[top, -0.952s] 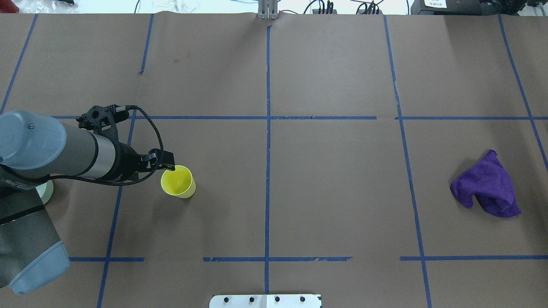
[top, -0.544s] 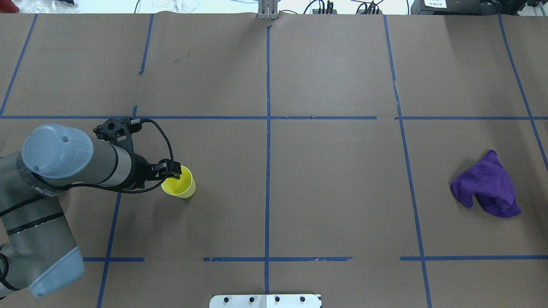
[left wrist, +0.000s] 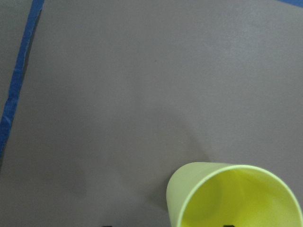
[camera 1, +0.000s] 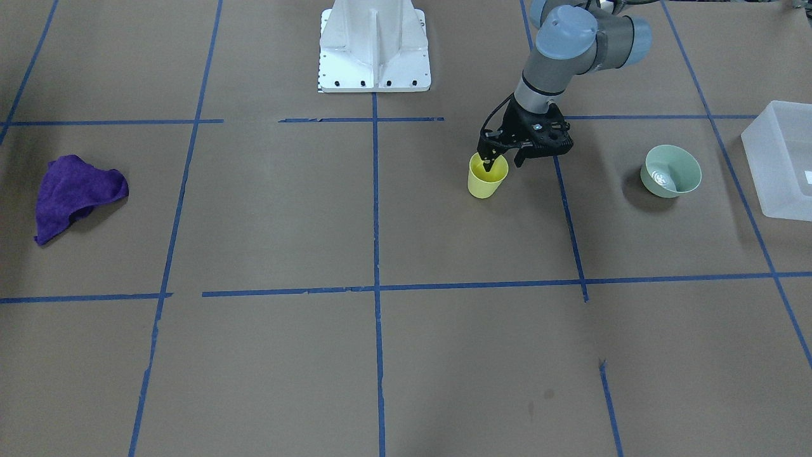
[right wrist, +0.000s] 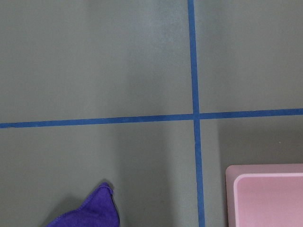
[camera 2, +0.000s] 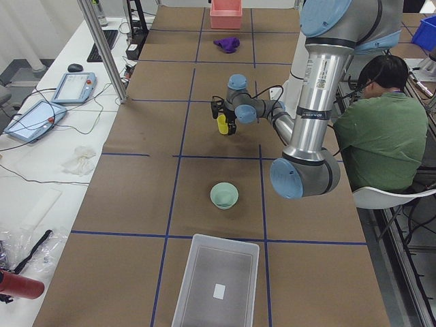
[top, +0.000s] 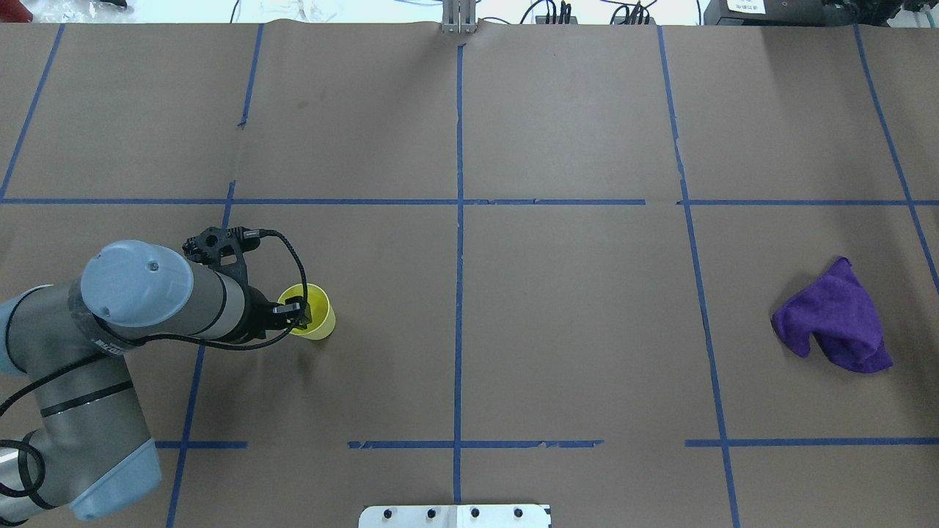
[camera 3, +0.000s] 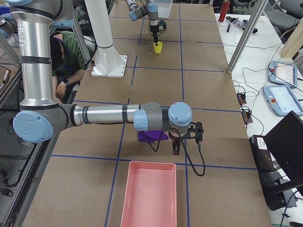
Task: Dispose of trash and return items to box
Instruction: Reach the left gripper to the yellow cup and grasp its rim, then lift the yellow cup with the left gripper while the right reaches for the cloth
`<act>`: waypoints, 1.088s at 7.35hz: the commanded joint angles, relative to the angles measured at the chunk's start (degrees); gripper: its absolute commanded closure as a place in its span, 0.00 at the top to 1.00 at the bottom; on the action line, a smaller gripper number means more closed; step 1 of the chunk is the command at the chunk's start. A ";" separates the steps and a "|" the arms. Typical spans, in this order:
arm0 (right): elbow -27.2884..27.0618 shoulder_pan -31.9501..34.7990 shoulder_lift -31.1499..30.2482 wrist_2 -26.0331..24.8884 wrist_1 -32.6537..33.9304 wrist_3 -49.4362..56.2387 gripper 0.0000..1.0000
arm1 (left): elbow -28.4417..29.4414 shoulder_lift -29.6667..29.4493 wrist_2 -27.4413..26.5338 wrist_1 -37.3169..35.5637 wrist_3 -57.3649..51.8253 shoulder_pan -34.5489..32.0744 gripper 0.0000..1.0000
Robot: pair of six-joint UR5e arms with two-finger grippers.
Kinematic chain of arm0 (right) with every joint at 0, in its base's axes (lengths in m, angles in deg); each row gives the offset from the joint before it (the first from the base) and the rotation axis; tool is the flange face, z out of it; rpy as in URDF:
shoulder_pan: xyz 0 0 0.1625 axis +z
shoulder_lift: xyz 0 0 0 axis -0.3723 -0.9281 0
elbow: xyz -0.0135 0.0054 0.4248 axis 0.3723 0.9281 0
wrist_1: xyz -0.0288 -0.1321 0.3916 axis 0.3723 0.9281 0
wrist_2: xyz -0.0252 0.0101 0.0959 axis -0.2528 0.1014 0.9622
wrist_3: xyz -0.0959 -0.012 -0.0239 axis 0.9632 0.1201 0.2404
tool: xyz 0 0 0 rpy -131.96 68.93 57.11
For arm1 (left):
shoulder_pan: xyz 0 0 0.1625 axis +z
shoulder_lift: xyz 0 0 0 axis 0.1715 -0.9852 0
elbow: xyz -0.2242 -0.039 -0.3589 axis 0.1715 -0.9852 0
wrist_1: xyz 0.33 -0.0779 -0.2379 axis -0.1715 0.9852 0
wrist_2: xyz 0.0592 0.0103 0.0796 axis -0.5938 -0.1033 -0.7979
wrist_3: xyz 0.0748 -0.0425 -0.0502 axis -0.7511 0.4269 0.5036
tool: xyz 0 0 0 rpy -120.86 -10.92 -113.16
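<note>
Brown and crossed by blue tape lines [top: 459, 293], the desk [top: 572, 293] carries the upright yellow cup [camera 1: 485, 184], and my left gripper [camera 1: 503, 160] stands wide at it, one finger inside, the other outside the rim. Nearer the desk's left edge sits the green bowl [camera 1: 654, 188], and the box [camera 1: 777, 158] lies at that edge. My right gripper [camera 3: 175, 147] hangs beside the purple cloth [top: 836, 319] near the right edge; it is wide open.

Blue tape lines [top: 459, 293] are crossing the brown-papered table [top: 572, 330]; a white bench [camera 2: 27, 191] alongside is carrying what look like tablets [camera 2: 73, 86].
</note>
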 commanded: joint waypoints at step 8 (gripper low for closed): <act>-2.90 -13.28 -6.67 -4.81 -21.70 -22.36 1.00 | -13.82 -2.71 6.81 -22.94 -23.48 -24.28 0.00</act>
